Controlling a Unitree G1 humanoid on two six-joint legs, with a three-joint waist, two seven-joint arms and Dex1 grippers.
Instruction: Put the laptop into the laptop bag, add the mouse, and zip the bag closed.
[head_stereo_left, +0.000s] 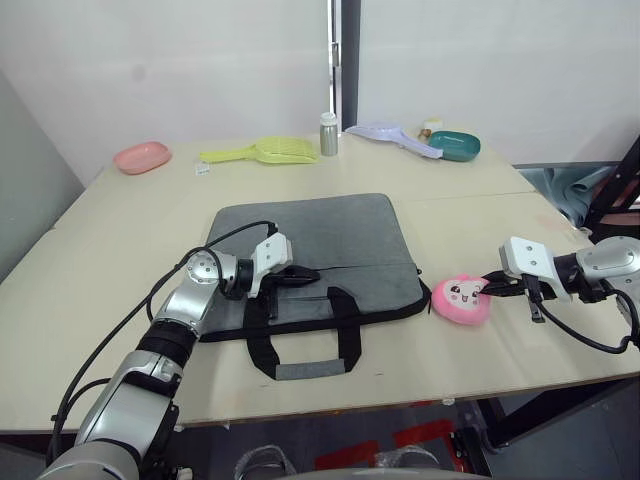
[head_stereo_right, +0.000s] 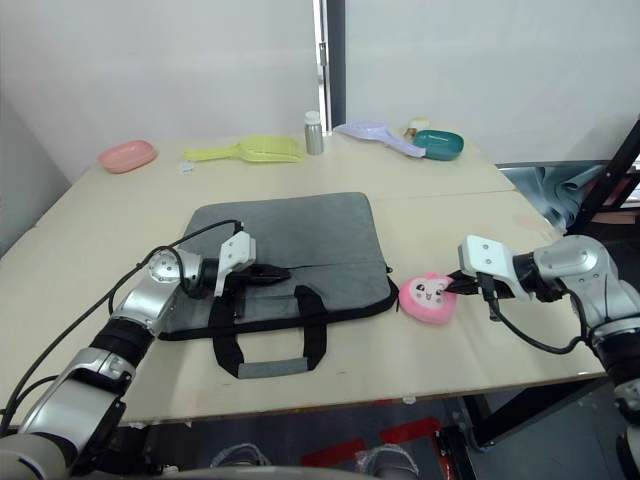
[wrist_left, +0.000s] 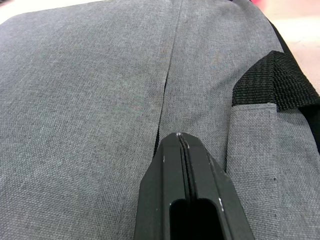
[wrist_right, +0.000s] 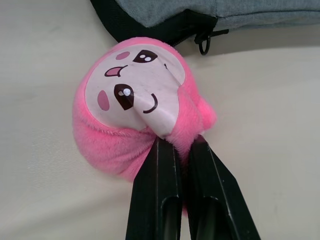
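Nearest the worktop's (head_stereo_left: 120, 330) front edge: the laptop bag's (head_stereo_left: 320, 240) black-and-grey strap handle (head_stereo_left: 300, 345), lying toward the robot.

Left claw (head_stereo_left: 305, 275): resting on the grey fabric of the bag beside a seam line, close to the handle's black webbing (wrist_left: 280, 80); fingers pressed together, nothing visibly between them.

Right claw (wrist_right: 175, 150): off the bag's right end, pinching the fur of a pink plush toy (wrist_right: 135, 105) with a printed face. The toy sits on the worktop just beside the bag's corner, where a black zipper pull (wrist_right: 205, 42) hangs loose.

Laptop bag: lying flat, mid-worktop, long side toward the robot. Whether the zip is fully drawn cannot be told.

Laptop and mouse: neither can be placed from these views. The bag lies flat and full-looking, so the laptop is probably inside; judgement only.

Far edge of worktop, left to right: pink dish (head_stereo_left: 141, 157), yellow-green scoop (head_stereo_left: 262, 151), small grey bottle (head_stereo_left: 328, 134), lilac scoop (head_stereo_left: 392, 135), teal dish (head_stereo_left: 454, 146).

Progress, as judged: laptop stage likely done; mouse stage unconfirmed, and the right claw holds the plush, not the mouse; the zip remains to be closed or checked.
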